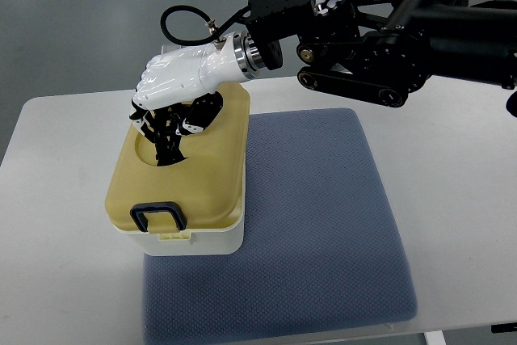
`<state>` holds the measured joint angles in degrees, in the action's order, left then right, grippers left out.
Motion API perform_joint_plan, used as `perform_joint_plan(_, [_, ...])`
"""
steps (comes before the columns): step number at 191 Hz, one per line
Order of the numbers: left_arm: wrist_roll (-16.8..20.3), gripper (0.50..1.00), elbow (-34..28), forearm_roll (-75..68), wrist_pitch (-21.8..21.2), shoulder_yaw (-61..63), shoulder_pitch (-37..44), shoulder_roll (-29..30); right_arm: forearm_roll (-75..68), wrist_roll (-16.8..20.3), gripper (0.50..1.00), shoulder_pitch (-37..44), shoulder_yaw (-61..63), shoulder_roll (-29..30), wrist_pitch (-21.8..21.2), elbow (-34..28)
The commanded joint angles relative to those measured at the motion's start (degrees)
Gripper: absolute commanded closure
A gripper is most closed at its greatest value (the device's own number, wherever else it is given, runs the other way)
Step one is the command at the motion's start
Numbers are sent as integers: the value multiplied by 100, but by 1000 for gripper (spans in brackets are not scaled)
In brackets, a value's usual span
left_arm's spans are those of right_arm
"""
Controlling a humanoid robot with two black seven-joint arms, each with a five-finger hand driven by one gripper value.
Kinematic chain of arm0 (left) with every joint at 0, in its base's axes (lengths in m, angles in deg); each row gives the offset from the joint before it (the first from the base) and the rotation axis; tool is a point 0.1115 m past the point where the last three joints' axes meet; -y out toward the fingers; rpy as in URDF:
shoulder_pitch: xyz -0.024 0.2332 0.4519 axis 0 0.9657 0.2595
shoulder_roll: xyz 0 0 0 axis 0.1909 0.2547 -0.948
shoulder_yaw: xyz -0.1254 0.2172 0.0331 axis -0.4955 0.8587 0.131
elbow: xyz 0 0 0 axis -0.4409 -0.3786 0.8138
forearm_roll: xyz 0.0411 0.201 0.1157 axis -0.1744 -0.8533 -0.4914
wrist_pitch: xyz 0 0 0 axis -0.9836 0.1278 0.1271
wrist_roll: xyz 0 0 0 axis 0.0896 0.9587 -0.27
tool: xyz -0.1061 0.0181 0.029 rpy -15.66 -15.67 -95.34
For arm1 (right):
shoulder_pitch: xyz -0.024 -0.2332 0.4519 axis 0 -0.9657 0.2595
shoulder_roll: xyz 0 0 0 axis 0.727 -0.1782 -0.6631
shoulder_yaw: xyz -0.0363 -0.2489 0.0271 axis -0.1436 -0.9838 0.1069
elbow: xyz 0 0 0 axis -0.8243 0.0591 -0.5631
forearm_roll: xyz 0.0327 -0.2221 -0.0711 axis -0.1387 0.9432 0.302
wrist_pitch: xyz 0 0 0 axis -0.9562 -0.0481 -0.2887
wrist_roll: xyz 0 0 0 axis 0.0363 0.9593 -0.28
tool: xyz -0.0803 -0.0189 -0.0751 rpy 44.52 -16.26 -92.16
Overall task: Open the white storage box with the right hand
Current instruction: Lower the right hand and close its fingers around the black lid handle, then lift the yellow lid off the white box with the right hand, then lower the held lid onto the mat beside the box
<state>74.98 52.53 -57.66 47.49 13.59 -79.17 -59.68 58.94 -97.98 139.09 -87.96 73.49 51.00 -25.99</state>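
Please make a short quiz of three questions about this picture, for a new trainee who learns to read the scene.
1. True or false: the right hand reaches down onto the yellowish lid of the storage box.
2. Where is the dark latch of the box? A) on the edge of the lid nearest the camera; B) on the far edge, under the hand; C) on the blue mat.
3. Fill in: the box stands partly on the white table and partly on the ____ mat.

Key: 1 true. 2 A. 3 blue. The lid looks closed in this view; whether the fingers grip anything cannot be told.
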Motion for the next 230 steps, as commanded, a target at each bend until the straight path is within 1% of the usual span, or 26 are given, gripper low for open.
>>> perform_joint_plan(1, [0,500,0,0,0,0,0,0,-9,0,1000,8,74,-48,10,45])
perform_joint_plan(23, [0,500,0,0,0,0,0,0,-9,0,1000,-28,391,-224,1,107])
perform_joint_plan(48, [0,500,0,0,0,0,0,0,-17,0,1000,-230,725,-708,10,283])
perform_joint_plan(97, [0,500,0,0,0,0,0,0,-272,0,1000,-1021,1331,-1736,36,511])
perform_joint_plan(121, [0,500,0,0,0,0,0,0,-272,0,1000,-1565,1533,-2254,212,520])
perform_joint_plan(140, [0,500,0,0,0,0,0,0,-272,0,1000,-1970,1586,-2536,396,520])
perform_joint_plan(177, [0,500,0,0,0,0,0,0,-281,0,1000,-2682,1709,-2685,783,520])
perform_joint_plan(230, [0,500,0,0,0,0,0,0,-246,0,1000,-3236,1683,-2571,932,520])
